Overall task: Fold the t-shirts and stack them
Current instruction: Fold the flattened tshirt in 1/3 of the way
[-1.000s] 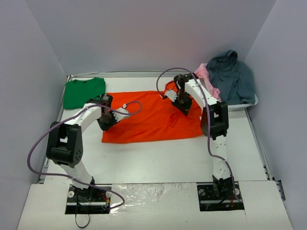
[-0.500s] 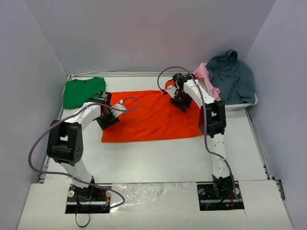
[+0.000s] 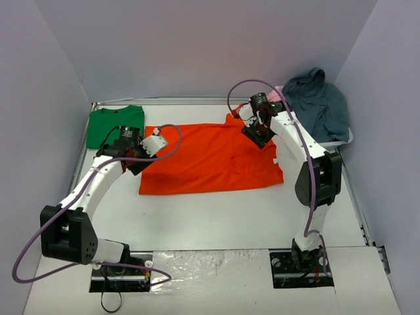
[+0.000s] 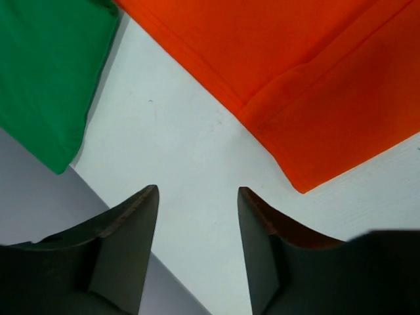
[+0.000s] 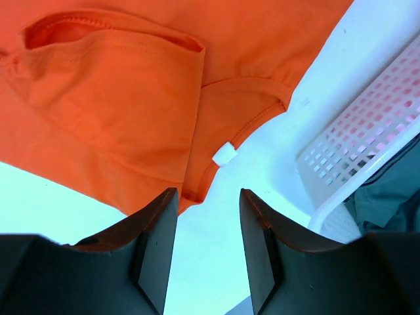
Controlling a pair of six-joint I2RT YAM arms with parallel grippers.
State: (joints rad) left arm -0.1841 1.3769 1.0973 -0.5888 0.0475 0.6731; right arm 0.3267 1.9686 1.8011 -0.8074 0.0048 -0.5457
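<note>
Left claw (image 4: 197, 190) is about half open with nothing in it, parked over bare desk (image 3: 216, 216) just off the left end of the orange t-shirt (image 3: 210, 161). In the left wrist view, the nearest corner of the orange cloth (image 4: 315, 79) sits ahead and to the right of the fingers, close but not between them. The right claw (image 5: 208, 191) is also open and empty. It's hovering at the shirt's other end, right over the neckline edge, where a little white tag (image 5: 224, 155) pokes out.

The shirt lies flat with its long axis running left to right across the desk, so each arm has its own end to grab, and I'd guess the next fold starts from those ends. The left arm is clearly nearer the hem corner.

The green t-shirt (image 3: 115, 126) is folded at the far left, near the orange one but apart from it. The white basket (image 5: 354, 151) sits off to the right.
</note>
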